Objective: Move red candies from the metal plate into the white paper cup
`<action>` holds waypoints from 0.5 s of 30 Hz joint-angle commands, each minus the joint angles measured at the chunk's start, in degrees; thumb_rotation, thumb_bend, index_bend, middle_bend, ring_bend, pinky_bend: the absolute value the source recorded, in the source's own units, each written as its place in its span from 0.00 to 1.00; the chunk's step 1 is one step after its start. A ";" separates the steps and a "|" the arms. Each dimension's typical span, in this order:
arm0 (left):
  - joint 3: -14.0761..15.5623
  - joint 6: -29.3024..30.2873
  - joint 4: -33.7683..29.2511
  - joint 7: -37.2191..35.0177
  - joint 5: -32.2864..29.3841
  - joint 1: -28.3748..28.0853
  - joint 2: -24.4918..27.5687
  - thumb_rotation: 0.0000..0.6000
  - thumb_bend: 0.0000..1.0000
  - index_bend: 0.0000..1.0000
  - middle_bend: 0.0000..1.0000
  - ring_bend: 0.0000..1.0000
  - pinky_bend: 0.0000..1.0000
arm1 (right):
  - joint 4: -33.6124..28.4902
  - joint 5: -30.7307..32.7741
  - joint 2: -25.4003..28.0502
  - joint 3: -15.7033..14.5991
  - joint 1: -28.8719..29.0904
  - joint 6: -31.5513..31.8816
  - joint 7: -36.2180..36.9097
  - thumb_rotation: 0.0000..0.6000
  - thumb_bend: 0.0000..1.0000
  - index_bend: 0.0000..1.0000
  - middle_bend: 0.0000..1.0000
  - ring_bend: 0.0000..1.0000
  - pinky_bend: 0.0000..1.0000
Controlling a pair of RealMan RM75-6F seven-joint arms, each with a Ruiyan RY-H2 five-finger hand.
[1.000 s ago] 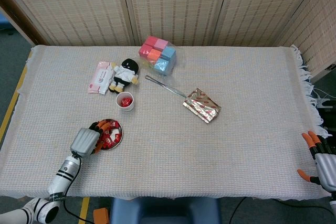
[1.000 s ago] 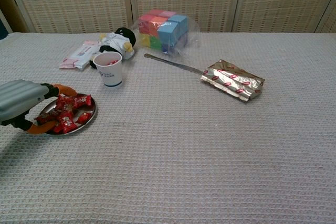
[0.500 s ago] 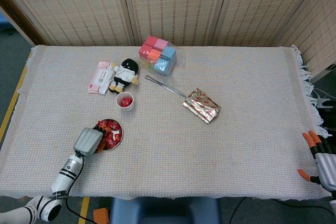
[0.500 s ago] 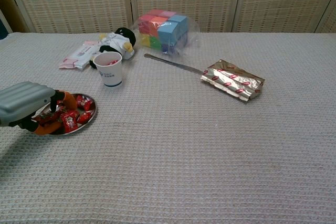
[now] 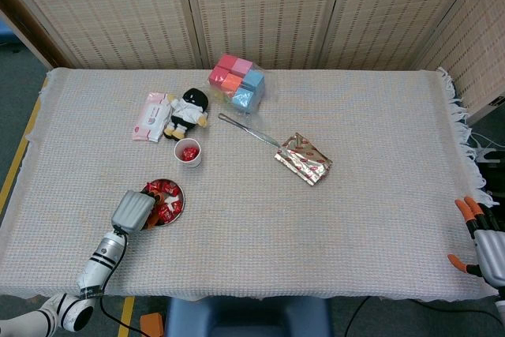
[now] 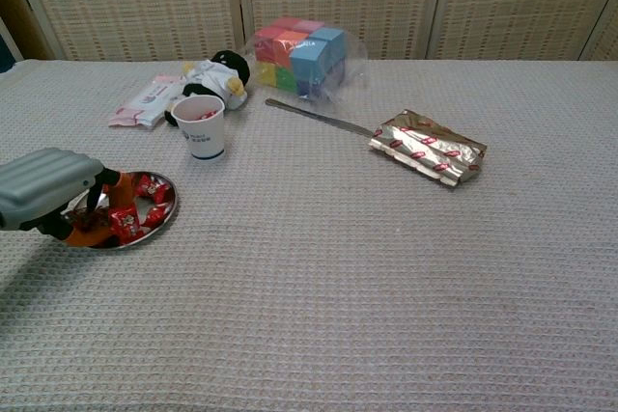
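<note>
The metal plate lies near the table's front left with several red candies on it. My left hand is down over the plate's left side, its orange fingers curled around a dark red candy that still rests on the plate. The white paper cup stands just beyond the plate and holds a few red candies. My right hand hangs off the table's front right edge, fingers apart and holding nothing.
Behind the cup lie a plush penguin, a wipes packet and a bagged block of coloured cubes. Metal tongs and a foil candy bag sit mid-table.
My left hand's fingers, spread over the plate a second ago, have curled in over the candies on its left side. The hand moved forward slightly. The right hand has not moved.
</note>
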 commanded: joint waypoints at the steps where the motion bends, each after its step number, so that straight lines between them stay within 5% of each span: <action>1: -0.11 -0.18 0.14 -0.10 -0.08 0.00 -0.06 1.00 0.38 0.51 0.50 0.51 0.98 | 0.01 0.03 -0.01 0.01 0.00 -0.01 0.00 1.00 0.09 0.00 0.00 0.00 0.18; 15: -1.36 -0.83 0.52 -0.79 -0.83 -0.24 0.08 1.00 0.43 0.61 0.59 0.56 1.00 | -0.06 0.01 0.14 0.04 -0.12 0.17 0.21 1.00 0.09 0.00 0.00 0.00 0.18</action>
